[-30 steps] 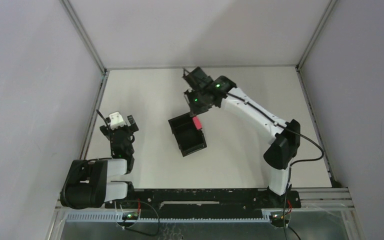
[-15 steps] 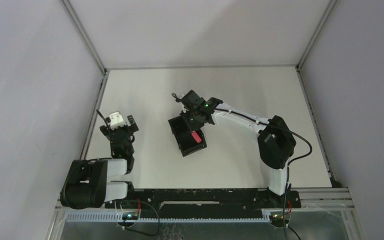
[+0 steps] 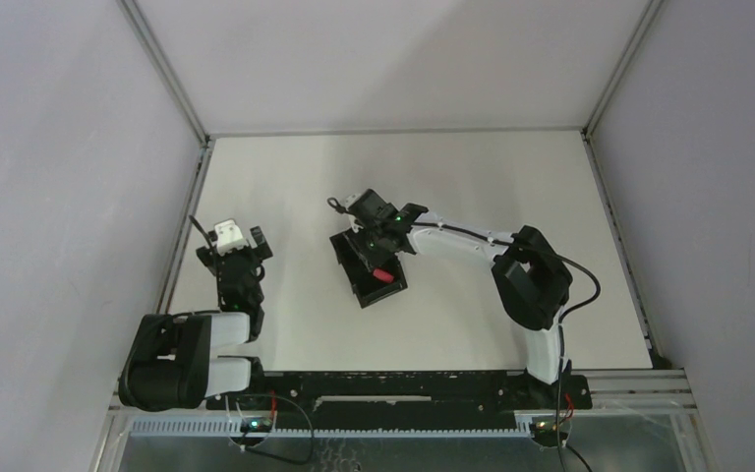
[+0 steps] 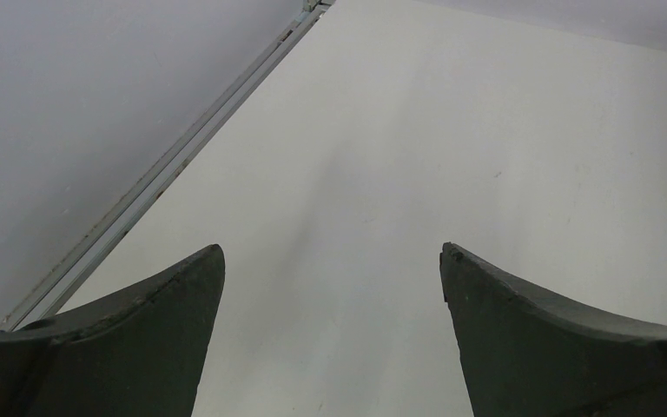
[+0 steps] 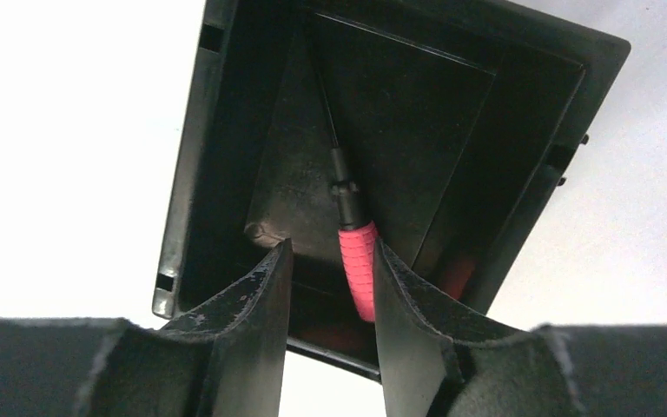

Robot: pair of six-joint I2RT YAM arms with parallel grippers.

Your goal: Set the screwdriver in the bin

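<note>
The black bin (image 3: 377,298) sits mid-table, and the right wrist view looks straight down into it (image 5: 187,156). The screwdriver (image 5: 356,261), with its red ribbed handle and thin dark shaft, lies inside the bin with its tip toward the far wall; from above it is a red spot (image 3: 381,274). My right gripper (image 5: 331,248) hangs open just over the bin's far part. The handle rests against the right finger, and a gap shows at the left finger. My left gripper (image 4: 331,249) is open and empty above bare table at the left (image 3: 231,246).
White walls with metal rails (image 3: 182,211) enclose the table on three sides. The left arm is folded near the left wall. The right arm's elbow (image 3: 531,280) stands right of the bin.
The right arm has swung toward the near side and lowered over the bin. Its jaws have parted, and the screwdriver now lies inside the bin. The left arm has not moved.
</note>
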